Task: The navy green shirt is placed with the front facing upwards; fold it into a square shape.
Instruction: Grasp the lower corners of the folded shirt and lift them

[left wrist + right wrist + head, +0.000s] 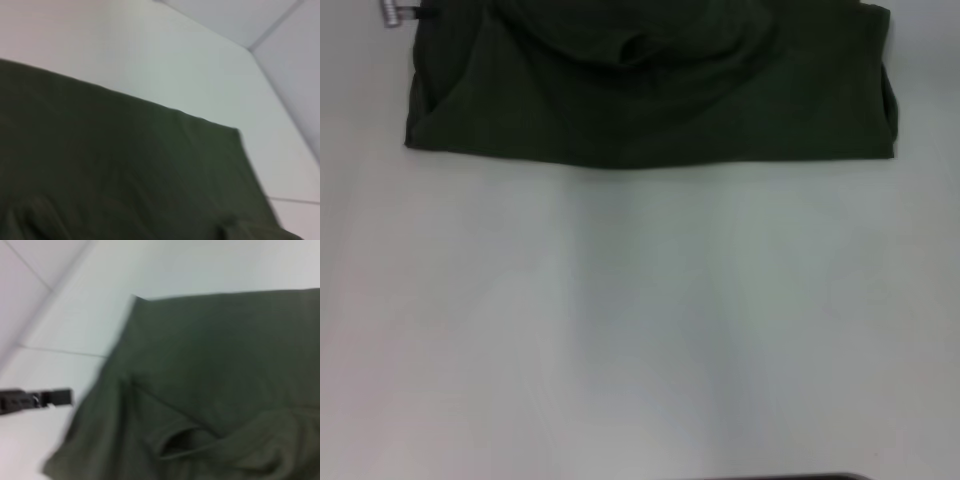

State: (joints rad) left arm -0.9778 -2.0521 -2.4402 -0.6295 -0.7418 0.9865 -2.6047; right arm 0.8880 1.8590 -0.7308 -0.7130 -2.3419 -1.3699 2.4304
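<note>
The pale bench (640,330) lies bare across the near half of the head view, and the navy green shirt (650,100) sits bunched at its far side, a partly folded band whose long axis runs left to right with a straight near edge. Plain green cloth shows, with a rumpled fold near its middle. The left hand (392,12) peeks in just off the shirt's far left corner, so that arm looks nearer; whether it is wide or narrow cannot be told. The right hand is not seen.
</note>
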